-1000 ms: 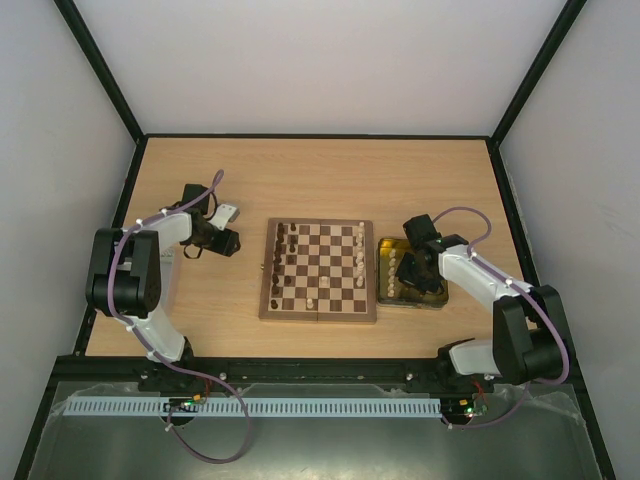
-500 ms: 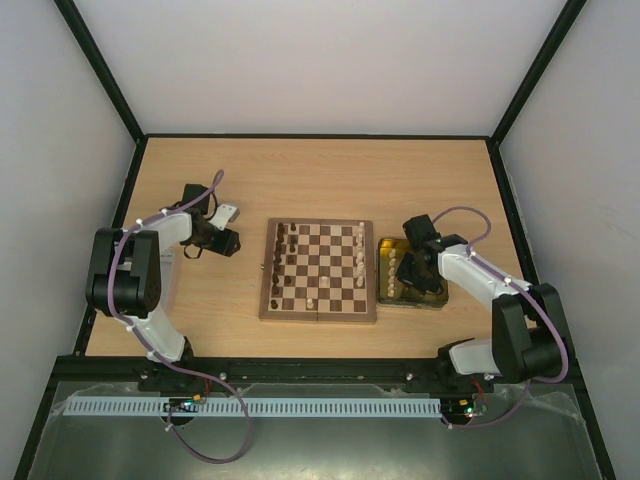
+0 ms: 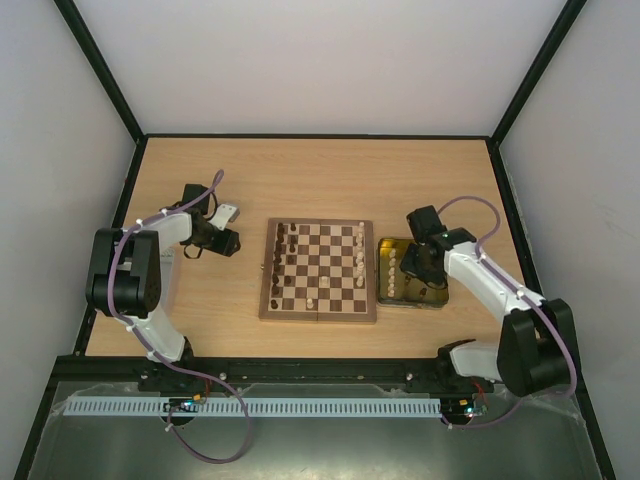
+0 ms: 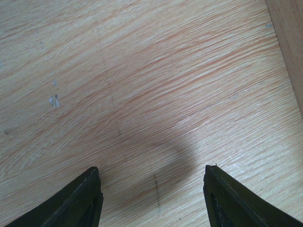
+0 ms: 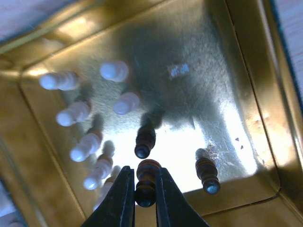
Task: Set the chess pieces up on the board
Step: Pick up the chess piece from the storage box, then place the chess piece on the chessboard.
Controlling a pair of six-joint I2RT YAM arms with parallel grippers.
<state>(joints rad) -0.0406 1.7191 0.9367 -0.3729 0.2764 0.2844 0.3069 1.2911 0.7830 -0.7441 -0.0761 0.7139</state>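
Observation:
The board lies mid-table, with dark chess pieces along its left columns and pale ones along its right. My right gripper is down inside the yellow tray, shut on a dark chess piece that stands between its fingers. Two more dark pieces and several pale pieces stand around it. In the top view that gripper is over the tray's middle. My left gripper hangs open over bare table, with nothing between its fingers.
The tray sits right against the board's right edge. My left gripper is left of the board, whose brown rim shows at the right of the left wrist view. Black frame posts and white walls surround the table.
The right gripper's jaws have closed onto the dark piece in the tray, and that arm has shifted slightly. The left arm has not moved.

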